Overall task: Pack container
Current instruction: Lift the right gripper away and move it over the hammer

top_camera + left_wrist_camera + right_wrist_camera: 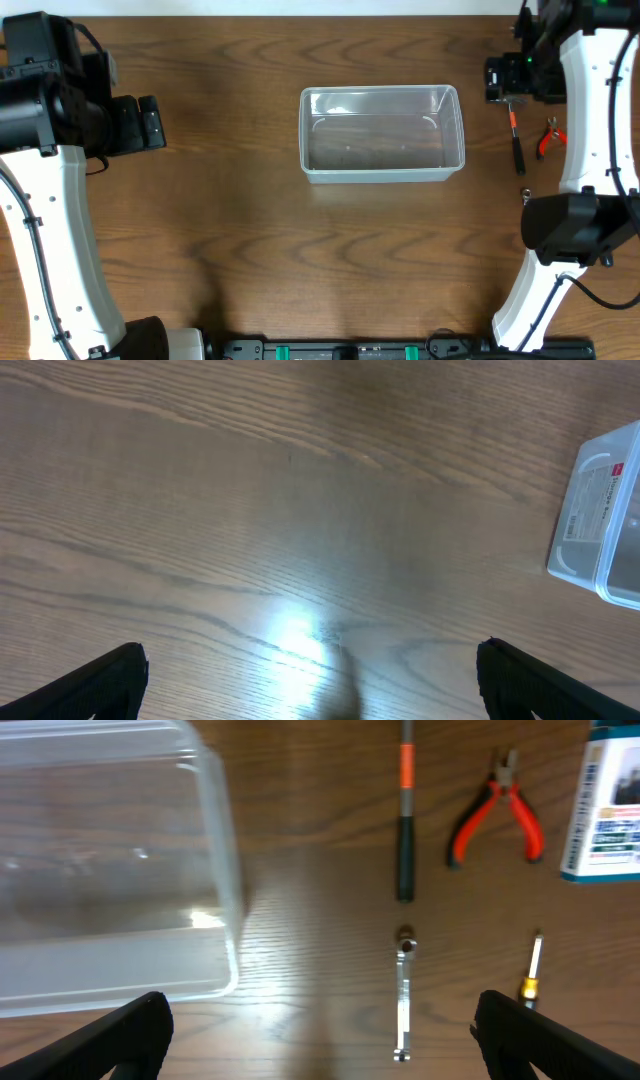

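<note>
Pointing down, right fingers (130,1035) wide and empty near black-handled tool (404,860) beside container (226,890) — left fingers (100,685) wide, high over table (300,510)

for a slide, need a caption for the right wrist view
Right claw open above scattered hand tools, red-handled pliers among them, beside the empty clear container.

Container (380,176) mid-table, handled tool (517,145) just right of it, pliers (549,138) farther right

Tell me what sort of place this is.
A robot manipulation workbench, likely a lab: white robot arms flank a wood-grain table holding a clear container and small tools such as red pliers.
</note>
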Available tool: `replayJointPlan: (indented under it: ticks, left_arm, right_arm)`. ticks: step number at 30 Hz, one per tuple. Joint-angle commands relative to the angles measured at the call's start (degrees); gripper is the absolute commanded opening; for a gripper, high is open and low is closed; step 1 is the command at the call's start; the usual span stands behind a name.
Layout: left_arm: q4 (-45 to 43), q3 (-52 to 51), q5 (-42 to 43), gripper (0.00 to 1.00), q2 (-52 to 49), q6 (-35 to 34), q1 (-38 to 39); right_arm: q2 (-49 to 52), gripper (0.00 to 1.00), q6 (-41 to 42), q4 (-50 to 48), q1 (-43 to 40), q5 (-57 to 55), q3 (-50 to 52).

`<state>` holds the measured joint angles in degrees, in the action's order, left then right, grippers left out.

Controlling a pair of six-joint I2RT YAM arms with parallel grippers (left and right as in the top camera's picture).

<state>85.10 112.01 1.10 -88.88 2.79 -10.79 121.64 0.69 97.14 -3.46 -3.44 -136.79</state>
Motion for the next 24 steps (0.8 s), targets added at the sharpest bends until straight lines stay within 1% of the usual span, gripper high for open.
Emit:
replayJointPlan:
  ticks: [1, 5, 7, 12, 16, 21, 24]
  left_arm:
    - [0.2, 1.1, 0.0, 0.98, -0.2, -0.5, -0.2]
    - [0.1, 1.1, 0.0, 0.98, -0.2, -0.5, -0.2]
    - [0.1, 1.1, 0.0, 0.98, -0.2, -0.5, -0.2]
    - [-0.3, 1.1, -0.1, 0.98, -0.2, -0.5, -0.2]
    - [-0.7, 1.1, 0.0, 0.98, -0.2, -0.5, -0.2]
    - [-1.0, 1.1, -0.1, 0.98, -0.2, -0.5, -0.2]
    - [-1.4, 1.1, -0.1, 0.98, -0.2, -0.5, -0.2]
  right_arm:
    - [-2.4, 0.99, -3.4, 0.2, -1.8, -2.4, -0.9]
    - [-2.4, 0.99, -3.4, 0.2, -3.2, -4.1, -0.9]
    - [-2.4, 0.99, -4.7, 0.2, -3.7, -4.1, -0.9]
    - [-2.4, 0.99, -16.2, 0.0, -4.8, -3.7, -0.7]
    - [-2.0, 0.99, -12.9, -3.3, -6.4, -3.4, -0.5]
    - [0.0, 0.99, -12.7, -8.5, -7.6, -3.2, -0.5]
    - [1.7, 0.99, -12.8, -9.8, -8.0, -3.1, -0.5]
